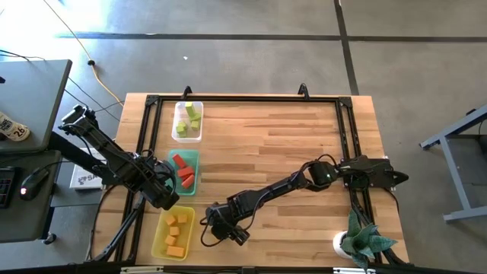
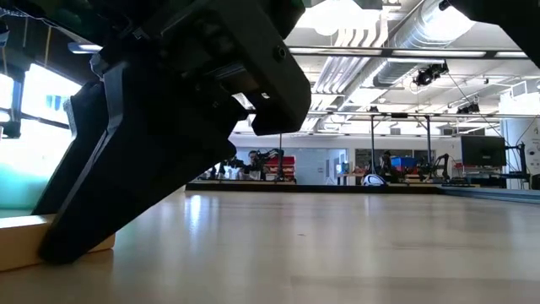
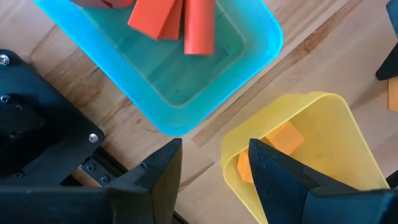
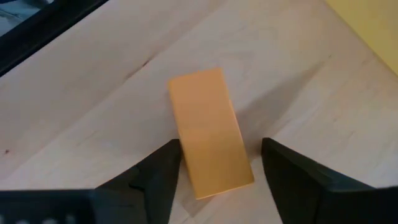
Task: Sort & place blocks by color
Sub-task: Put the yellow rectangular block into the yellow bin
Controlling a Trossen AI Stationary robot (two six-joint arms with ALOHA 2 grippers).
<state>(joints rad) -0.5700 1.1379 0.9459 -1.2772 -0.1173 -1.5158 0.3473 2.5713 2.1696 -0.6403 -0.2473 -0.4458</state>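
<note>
From above, my right gripper (image 1: pixel 222 226) sits lower centre, beside the yellow tray (image 1: pixel 157 242). Its wrist view: fingers spread around an orange block (image 4: pixel 209 130) on the table, mid-frame. Left gripper (image 3: pixel 214 165) spread, empty, over the tray edge.

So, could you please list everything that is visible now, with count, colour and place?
Yellow-green blocks: about four, in the clear tray at the table's far left.
Red blocks: about three, in the green tray in the middle of the row.
Orange blocks: about five, in the yellow tray nearest the front.
Orange bar: one, flat on the wood between the right gripper's fingers.
Plant: one, green, white pot, front right corner.
Table: one, light wood, black frame.
Left gripper: open, empty, above the gap between the green and yellow trays.
Right gripper: open around the bar, beside the yellow tray.
</note>
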